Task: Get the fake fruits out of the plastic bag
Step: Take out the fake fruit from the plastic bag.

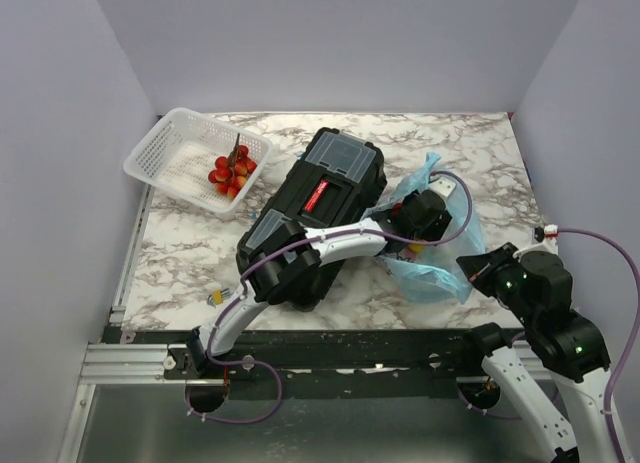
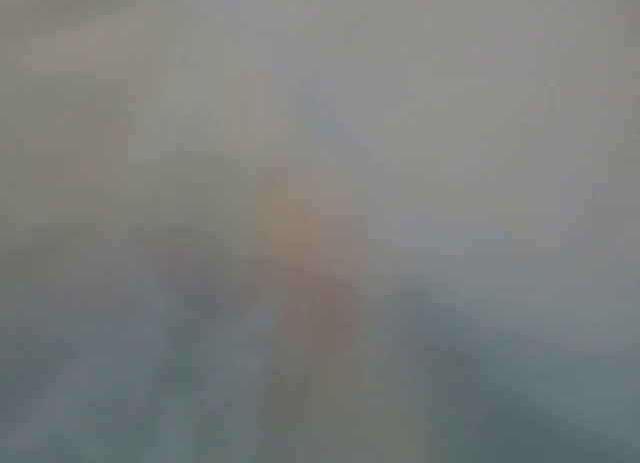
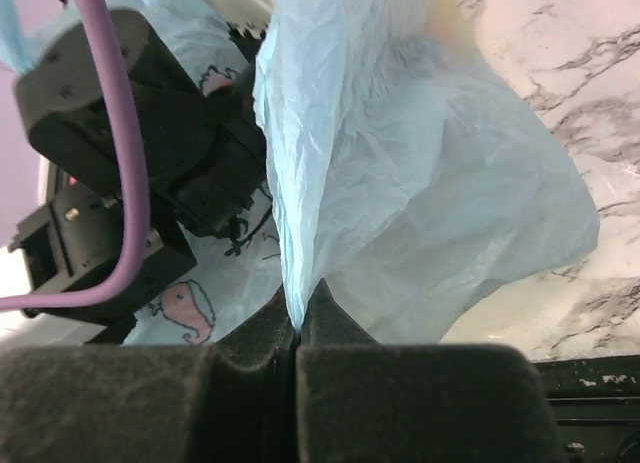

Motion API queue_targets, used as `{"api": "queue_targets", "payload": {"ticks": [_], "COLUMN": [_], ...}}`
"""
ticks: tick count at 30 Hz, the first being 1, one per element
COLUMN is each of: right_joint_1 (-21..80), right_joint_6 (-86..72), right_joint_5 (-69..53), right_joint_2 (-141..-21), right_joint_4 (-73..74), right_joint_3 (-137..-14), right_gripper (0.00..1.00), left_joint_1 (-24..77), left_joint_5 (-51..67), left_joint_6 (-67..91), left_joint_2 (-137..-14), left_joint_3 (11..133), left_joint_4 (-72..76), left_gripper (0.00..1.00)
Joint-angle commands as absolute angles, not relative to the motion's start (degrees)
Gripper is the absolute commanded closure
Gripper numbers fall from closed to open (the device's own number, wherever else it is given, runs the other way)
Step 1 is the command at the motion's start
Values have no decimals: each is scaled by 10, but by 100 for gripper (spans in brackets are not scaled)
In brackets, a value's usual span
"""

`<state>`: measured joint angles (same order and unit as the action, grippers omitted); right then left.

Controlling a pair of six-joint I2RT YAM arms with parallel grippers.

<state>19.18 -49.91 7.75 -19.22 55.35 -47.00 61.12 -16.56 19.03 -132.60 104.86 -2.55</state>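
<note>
Where lettering is sought, one red label on the lid of the single black toolbox carries pale writing too small to read. The print on the plastic bag shows a pink whale and no words.

- Plastic bag, one: light blue and crinkled, on the marble bench just right of the toolbox.
- Red grapes, one bunch: in the one white mesh basket, left of and beyond the toolbox.
- Small yellow item, one: off the toolbox's near left corner.
- Left pincer: reaches over the toolbox into the bag. Whether it is released or clenched cannot be told, as its own view is a blur.
- Right pincer: clenched on a fold of the bag.
</note>
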Motion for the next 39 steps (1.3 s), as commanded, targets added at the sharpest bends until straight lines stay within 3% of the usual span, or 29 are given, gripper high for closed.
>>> {"api": "queue_targets", "payload": {"ticks": [1,14,19,26,31,39], "right_joint_1": [192,192,192,192,192,192], "right_joint_6": [-504,-509,-501,-494,-493,-490], "right_joint_5": [55,79,74,80,82,88], "right_joint_2": [-180,-153,-167,-176,-177,-177], "right_joint_4": [589,632,612,604,603,605], "right_joint_3": [-500,-496,-497,-501,-498,-485], "right_gripper": [99,99,99,99,99,99], "left_joint_1": [613,614,614,614,613,614], "left_joint_5": [-139,-163,-142,-113,-100,-53], "left_joint_6": [228,283,264,254,237,202], "left_joint_2": [-1278,-1325,-1347,-1363,-1351,-1257], "left_joint_3": [956,1007,1041,1055,1055,1014], "left_joint_4": [-7,-51,-69,-92,-97,-84], "left_gripper": [28,31,40,41,66,80]}}
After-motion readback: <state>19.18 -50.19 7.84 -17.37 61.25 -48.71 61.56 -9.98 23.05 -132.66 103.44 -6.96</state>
